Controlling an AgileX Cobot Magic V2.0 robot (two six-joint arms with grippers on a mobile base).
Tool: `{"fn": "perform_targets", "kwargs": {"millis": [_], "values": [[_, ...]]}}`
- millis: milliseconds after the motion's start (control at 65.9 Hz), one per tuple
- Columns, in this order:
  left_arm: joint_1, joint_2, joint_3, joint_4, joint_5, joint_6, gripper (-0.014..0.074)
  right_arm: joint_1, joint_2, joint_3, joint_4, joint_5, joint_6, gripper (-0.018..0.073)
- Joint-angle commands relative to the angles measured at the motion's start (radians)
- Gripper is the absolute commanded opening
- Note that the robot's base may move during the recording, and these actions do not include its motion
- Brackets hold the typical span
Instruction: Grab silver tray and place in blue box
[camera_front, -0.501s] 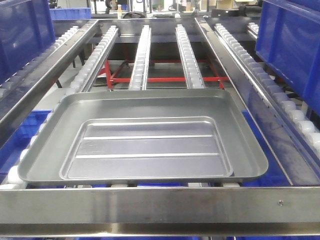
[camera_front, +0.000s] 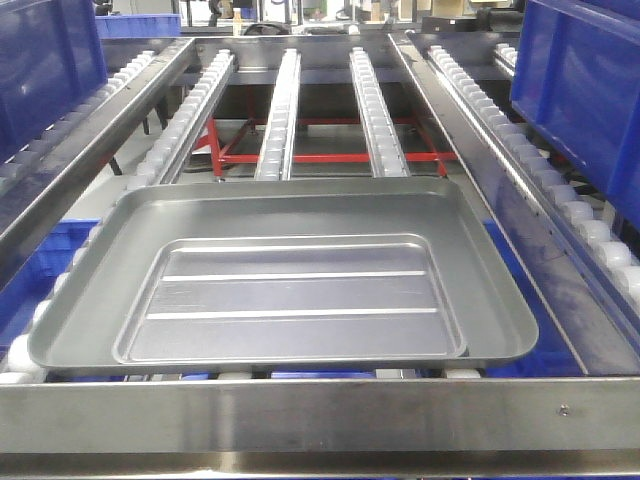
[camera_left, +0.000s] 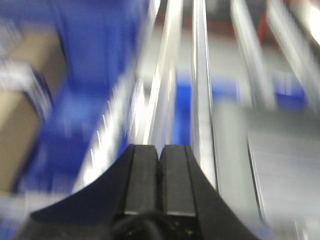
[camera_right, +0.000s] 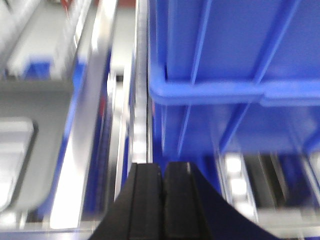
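The silver tray (camera_front: 300, 290) lies flat on the roller rails, against the near steel bar. Its blurred edge shows at the right of the left wrist view (camera_left: 280, 150) and at the left of the right wrist view (camera_right: 30, 130). A blue box (camera_front: 580, 90) stands on the right rack; its lipped rim and ribbed wall fill the right wrist view (camera_right: 225, 50). My left gripper (camera_left: 160, 147) is shut and empty over the left rail, left of the tray. My right gripper (camera_right: 163, 164) is shut and empty over the right rail, between tray and box. Neither shows in the front view.
Another blue crate (camera_front: 45, 70) stands on the left rack, and more blue crates (camera_front: 50, 250) sit below the rails. Two roller rails (camera_front: 275, 110) run away behind the tray over a red frame (camera_front: 330, 157). A steel bar (camera_front: 320, 415) crosses the front.
The tray has stayed in place on the rails; only the view has shifted a little. The rack and crates have not moved.
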Motion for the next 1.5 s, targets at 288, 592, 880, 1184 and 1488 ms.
{"fn": "perform_targets", "kwargs": {"millis": [288,592,880,1184,1488], "values": [[-0.002,0.437,-0.116,-0.366,0.054,0.17,-0.0097,0.0,0.416,-0.1,0.162,0.099,-0.019,0.005],[-0.201,0.681,-0.116,-0.38,-0.081,0.12,-0.0094,0.258,0.59,-0.104,0.075,0.095,0.235,0.0073],[-0.512,0.932,-0.222,0.163,-0.132,-0.526,-0.0095,0.516,0.851,-0.254,-0.135,-0.003,0.526,0.0072],[-0.557,1.269,-0.501,0.21,-0.099,-0.571,-0.0094,0.523,1.156,-0.487,-0.096,-0.048,0.495,0.007],[-0.557,1.41,-0.595,0.21,-0.074,-0.571,-0.0094,0.533,1.337,-0.665,-0.096,-0.02,0.487,0.007]]}}
